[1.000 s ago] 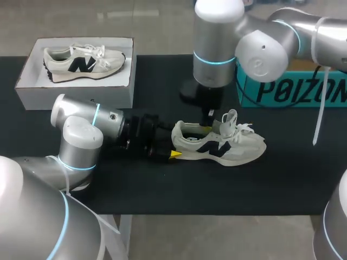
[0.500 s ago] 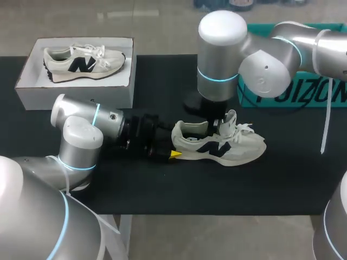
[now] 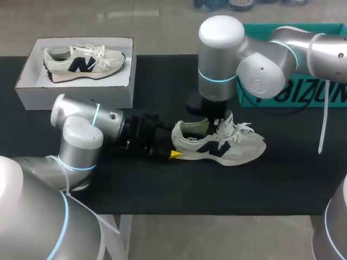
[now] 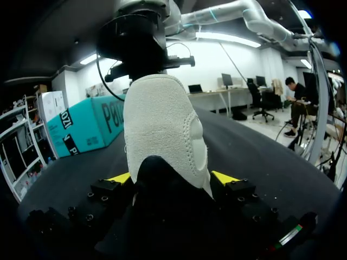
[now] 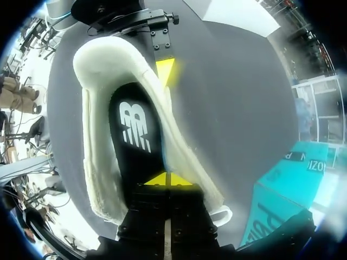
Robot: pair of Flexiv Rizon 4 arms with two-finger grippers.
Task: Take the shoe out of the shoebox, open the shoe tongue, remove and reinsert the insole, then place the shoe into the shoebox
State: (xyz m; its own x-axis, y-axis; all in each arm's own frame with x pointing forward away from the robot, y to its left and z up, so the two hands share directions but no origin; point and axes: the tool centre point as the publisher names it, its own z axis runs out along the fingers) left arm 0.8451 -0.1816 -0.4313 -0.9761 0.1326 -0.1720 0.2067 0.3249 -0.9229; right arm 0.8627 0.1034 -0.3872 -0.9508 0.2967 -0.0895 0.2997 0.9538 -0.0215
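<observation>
The left claw [image 4: 172,179] clamps the heel of the shoe [image 3: 227,147] on the worktop [image 3: 217,187]. The right claw [image 5: 163,179], tips pressed together, sits in its opening over the black insole [image 5: 135,135], whose white logo shows from the right wrist. Two shoes: the second shoe [image 3: 81,60] lies in the white shoebox [image 3: 76,93]. A lettered teal box [image 3: 303,96] stands behind.

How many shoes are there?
2. One shoe lies in the white box; the other shoe lies on the black table. The teal box may hide more.
</observation>
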